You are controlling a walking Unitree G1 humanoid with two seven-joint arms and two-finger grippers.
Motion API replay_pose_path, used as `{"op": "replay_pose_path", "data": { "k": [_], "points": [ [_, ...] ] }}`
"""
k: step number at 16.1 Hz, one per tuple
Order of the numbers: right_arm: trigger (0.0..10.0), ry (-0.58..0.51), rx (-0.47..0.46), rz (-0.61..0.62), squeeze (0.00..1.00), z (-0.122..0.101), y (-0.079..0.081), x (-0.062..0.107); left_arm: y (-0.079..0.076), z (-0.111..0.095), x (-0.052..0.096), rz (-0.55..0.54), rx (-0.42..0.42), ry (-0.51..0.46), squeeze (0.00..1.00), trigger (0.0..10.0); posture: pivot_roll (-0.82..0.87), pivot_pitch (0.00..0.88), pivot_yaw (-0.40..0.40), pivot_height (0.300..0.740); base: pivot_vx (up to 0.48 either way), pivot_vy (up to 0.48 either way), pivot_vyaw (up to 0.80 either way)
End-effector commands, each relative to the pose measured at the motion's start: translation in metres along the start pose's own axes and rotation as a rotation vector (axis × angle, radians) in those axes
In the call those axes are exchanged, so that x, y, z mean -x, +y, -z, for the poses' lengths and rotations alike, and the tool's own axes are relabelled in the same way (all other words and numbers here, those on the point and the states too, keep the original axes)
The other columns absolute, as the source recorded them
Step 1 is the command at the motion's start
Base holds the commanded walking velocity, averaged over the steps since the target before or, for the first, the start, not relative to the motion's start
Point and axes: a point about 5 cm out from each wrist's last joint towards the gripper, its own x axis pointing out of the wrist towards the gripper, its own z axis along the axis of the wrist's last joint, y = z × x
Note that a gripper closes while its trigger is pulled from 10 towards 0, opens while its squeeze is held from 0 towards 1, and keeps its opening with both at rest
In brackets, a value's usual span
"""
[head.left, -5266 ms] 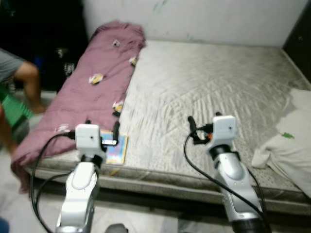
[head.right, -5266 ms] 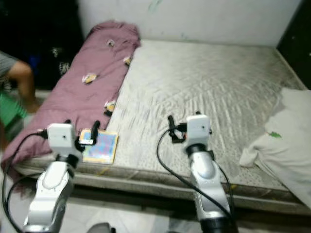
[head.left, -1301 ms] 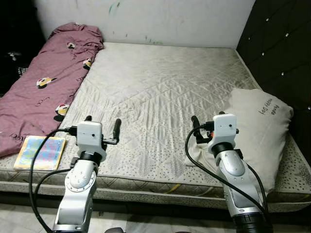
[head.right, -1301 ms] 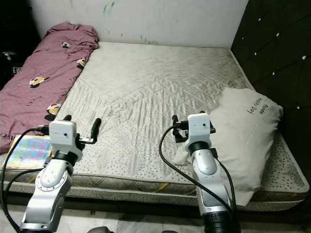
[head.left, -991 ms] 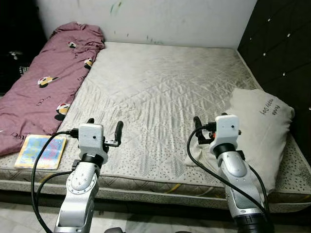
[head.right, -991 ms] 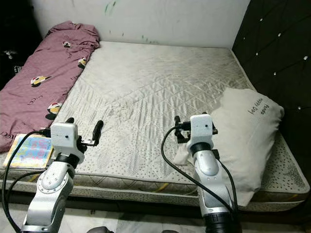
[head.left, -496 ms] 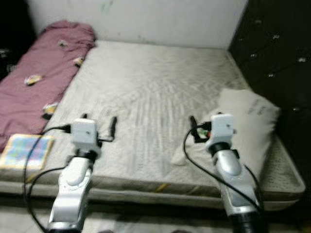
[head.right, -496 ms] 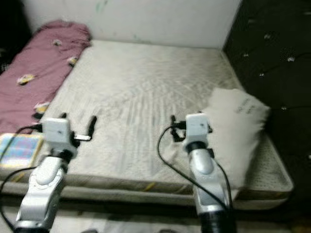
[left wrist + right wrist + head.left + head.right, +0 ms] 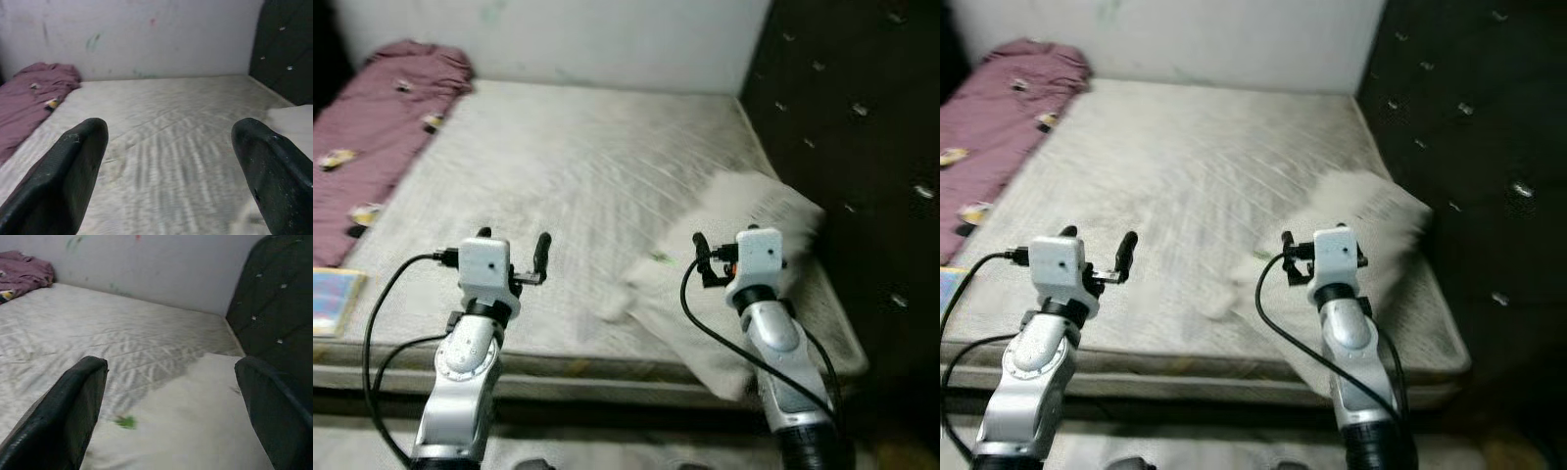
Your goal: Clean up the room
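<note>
- A bare quilted mattress (image 9: pixel 558 176) stretches before the robot, set against a pale wall (image 9: pixel 607 39) with a dark tufted headboard (image 9: pixel 842 117) along its right side.
- The left gripper (image 9: pixel 513 255) hovers over the mattress's near edge, its two black fingers (image 9: pixel 68 181) spread wide apart and holding nothing.
- The right gripper (image 9: pixel 720 257) is raised above a white pillow (image 9: pixel 744 211), its fingers (image 9: pixel 73 416) likewise spread wide with nothing between them.
- The pillow lies on the mattress's right side, close beside the headboard; a small green mark (image 9: pixel 126 421) shows on its cover.
- A maroon printed blanket (image 9: pixel 372 127) lies bunched along the mattress's far left side, well apart from the pillow.
- A colourful book (image 9: pixel 328 299) rests flat on the mattress's near left corner, just beside the blanket's end.
</note>
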Motion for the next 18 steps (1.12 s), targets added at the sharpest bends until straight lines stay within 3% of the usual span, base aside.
{"op": "replay_pose_path", "data": {
  "k": [1,4,18],
  "points": [
    [10.0,-0.015,0.004,0.014,0.0,-0.0038,-0.005,-0.0014,-0.0027,-0.0028,-0.0004,0.013,-0.007,-0.013,0.0,10.0,-0.01,0.0,-0.022,0.74,0.0,-0.36,0.0],
    [10.0,-0.015,0.007,0.013,0.0,-0.0038,-0.0046,-0.0017,-0.003,-0.0023,0.0002,0.016,-0.009,-0.012,0.0,10.0,-0.01,0.0,-0.022,0.74,0.0,-0.324,0.0],
    [10.0,-0.011,0.016,0.001,0.0,-0.0033,-0.0045,-0.0004,-0.0094,-0.0066,0.0027,0.081,0.037,-0.061,0.0,10.0,-0.02,0.0,-0.029,0.74,0.0,0.0,0.0]
  ]
}}
